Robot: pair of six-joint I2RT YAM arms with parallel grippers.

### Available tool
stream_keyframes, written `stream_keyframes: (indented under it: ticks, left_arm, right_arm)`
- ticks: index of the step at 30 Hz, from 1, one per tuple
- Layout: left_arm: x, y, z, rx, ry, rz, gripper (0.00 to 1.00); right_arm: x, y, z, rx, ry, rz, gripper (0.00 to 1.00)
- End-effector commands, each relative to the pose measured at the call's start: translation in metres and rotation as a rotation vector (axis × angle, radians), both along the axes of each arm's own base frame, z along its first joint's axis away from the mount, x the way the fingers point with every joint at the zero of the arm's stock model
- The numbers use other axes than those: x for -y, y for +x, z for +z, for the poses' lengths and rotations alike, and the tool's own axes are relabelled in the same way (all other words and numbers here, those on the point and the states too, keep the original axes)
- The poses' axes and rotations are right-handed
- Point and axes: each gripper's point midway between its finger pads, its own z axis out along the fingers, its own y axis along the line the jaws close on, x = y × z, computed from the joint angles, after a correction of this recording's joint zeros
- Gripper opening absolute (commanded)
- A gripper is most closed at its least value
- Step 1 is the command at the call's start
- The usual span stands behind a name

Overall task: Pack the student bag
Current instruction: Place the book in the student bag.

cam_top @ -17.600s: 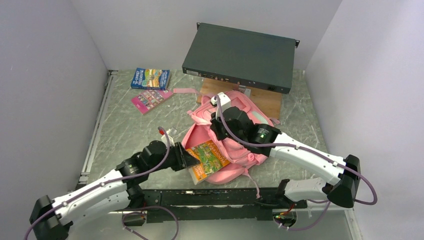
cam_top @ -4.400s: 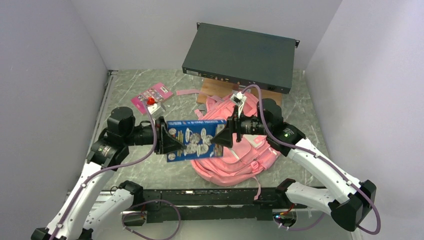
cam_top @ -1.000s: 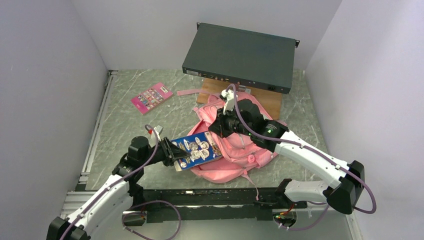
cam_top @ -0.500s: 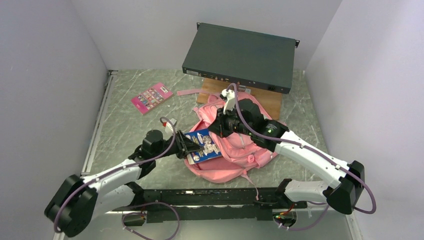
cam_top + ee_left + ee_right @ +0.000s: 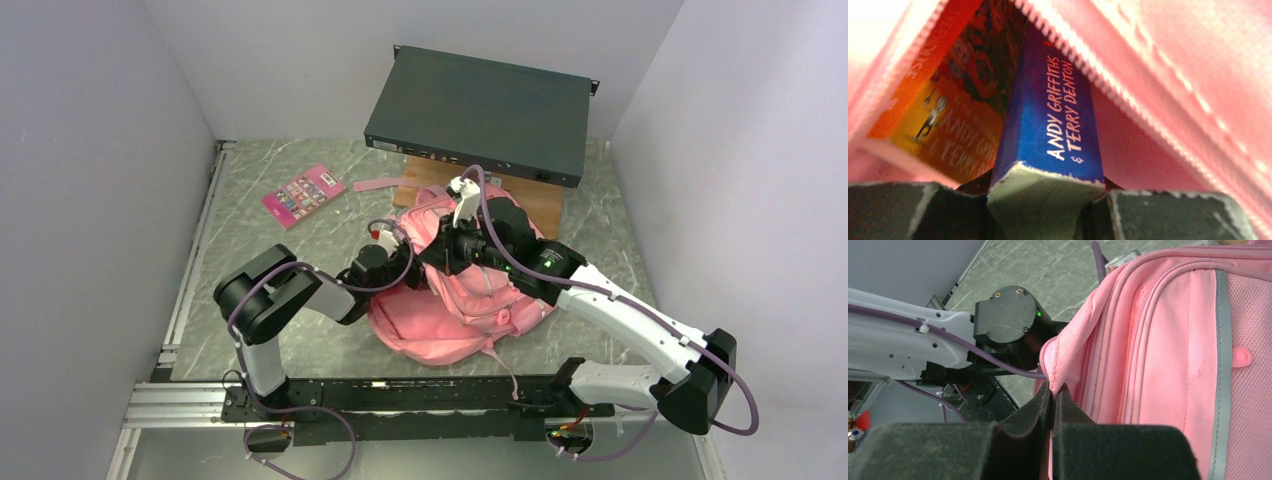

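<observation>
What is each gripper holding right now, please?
The left gripper is shut on the blue book, inside the student bag.
The right gripper is shut on the student bag's opening edge.

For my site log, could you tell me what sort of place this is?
Probably a robot test cell in a lab: plain walls box in a marbled table, two robot arms are bolted to a rail at its edge, and an electronics box sits behind the pink backpack.
</observation>
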Motion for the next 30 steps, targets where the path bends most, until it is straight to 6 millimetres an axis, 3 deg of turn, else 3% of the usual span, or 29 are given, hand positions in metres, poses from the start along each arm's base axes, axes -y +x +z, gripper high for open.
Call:
stream_keyframes:
  ticks: [1, 6, 10, 15, 17, 18, 26, 30]
  left_arm:
    - [0.026, 0.026, 0.056, 0.096, -0.156, 0.073, 0.00]
    - [0.044, 0.029, 0.034, 0.027, -0.009, 0.067, 0.09]
    - [0.040, 0.026, 0.034, 0.013, 0.003, 0.066, 0.39]
    - [0.036, 0.011, 0.033, 0.006, 0.064, 0.012, 0.53]
    - [0.034, 0.005, 0.033, 0.012, 0.096, -0.014, 0.81]
    - [0.033, 0.003, 0.031, 0.010, 0.121, -0.027, 0.86]
    - [0.012, -0.019, 0.028, 0.027, 0.221, -0.031, 0.88]
    - [0.002, -0.029, 0.013, -0.009, 0.287, -0.052, 0.88]
  right_arm:
    - [-0.005, -0.003, 0.091, 0.183, 0.237, 0.021, 0.00]
    - [-0.002, -0.001, 0.090, 0.195, 0.227, 0.009, 0.00]
    - [-0.001, -0.001, 0.087, 0.192, 0.221, 0.007, 0.00]
    - [0.003, -0.002, 0.087, 0.202, 0.221, -0.006, 0.00]
    - [0.004, -0.002, 0.088, 0.203, 0.221, -0.007, 0.00]
    - [0.004, -0.002, 0.087, 0.202, 0.222, -0.006, 0.00]
    - [0.003, -0.003, 0.085, 0.192, 0.228, -0.003, 0.00]
    - [0.003, -0.003, 0.084, 0.189, 0.227, -0.002, 0.00]
